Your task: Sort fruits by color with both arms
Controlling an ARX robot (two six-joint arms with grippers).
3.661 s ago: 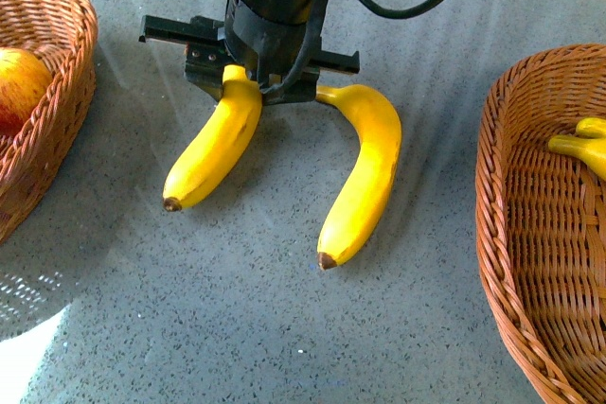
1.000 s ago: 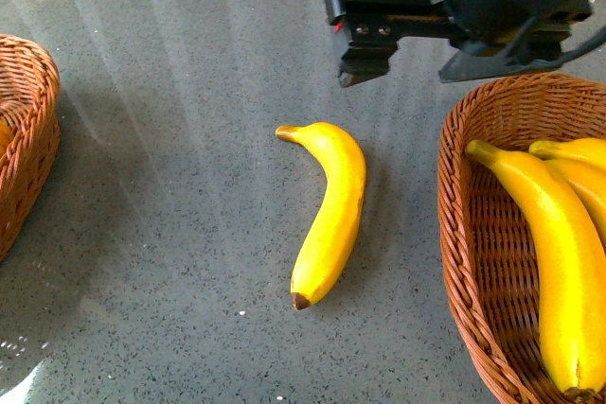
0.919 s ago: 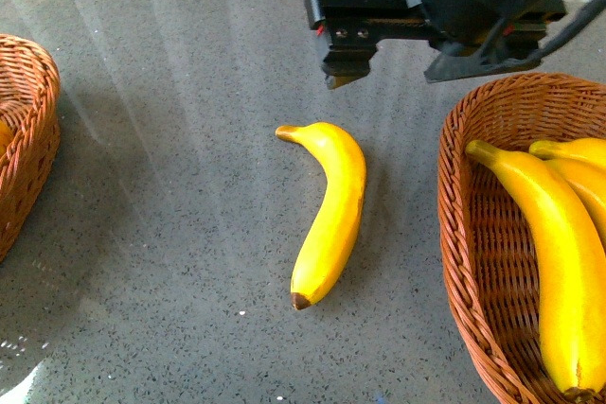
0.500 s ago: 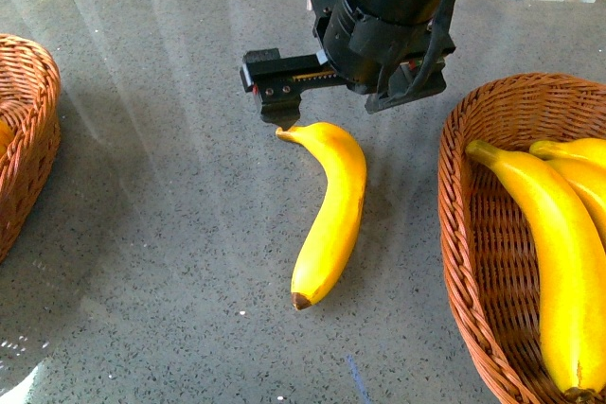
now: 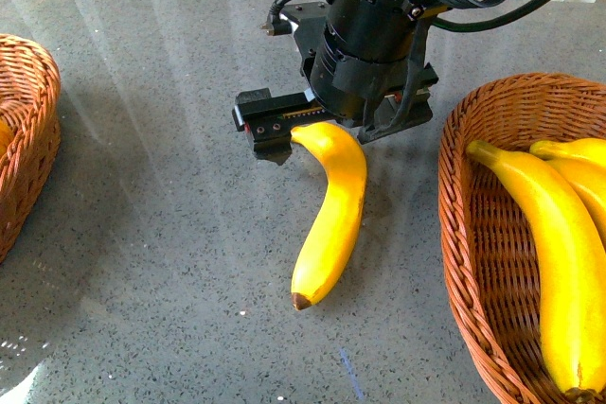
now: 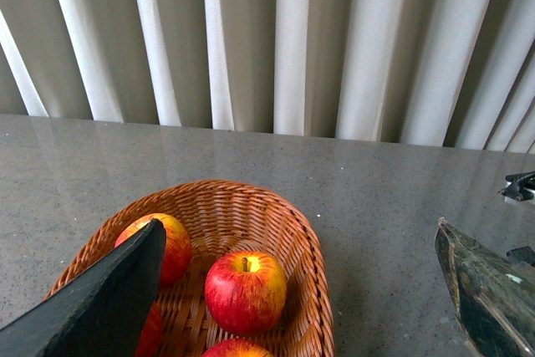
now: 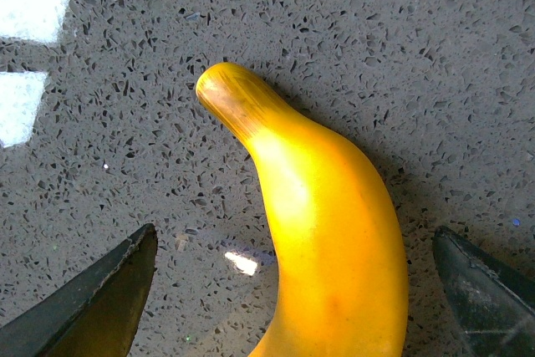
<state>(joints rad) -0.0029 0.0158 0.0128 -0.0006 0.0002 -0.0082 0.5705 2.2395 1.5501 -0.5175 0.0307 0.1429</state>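
One yellow banana (image 5: 331, 215) lies on the grey table, brown tip toward me. My right gripper (image 5: 327, 131) hangs open over its stem end, one finger (image 5: 270, 134) just left of the stem. In the right wrist view the banana (image 7: 326, 232) sits between the open gripper's (image 7: 294, 230) two fingers (image 7: 100, 307), apart from both. My left gripper (image 6: 298, 224) is open above a wicker basket (image 6: 305, 232) holding red apples (image 6: 245, 290), with nothing between its fingers (image 6: 109, 307). The left arm is outside the front view.
A wicker basket (image 5: 464, 234) at the right edge holds bananas (image 5: 544, 243). The apple basket's rim (image 5: 38, 139) shows at the left edge. White curtains (image 6: 276, 39) hang behind the table's far edge.
The right gripper let go of a banana in the right basket, then swung left and came down over the stem end of the banana on the table.
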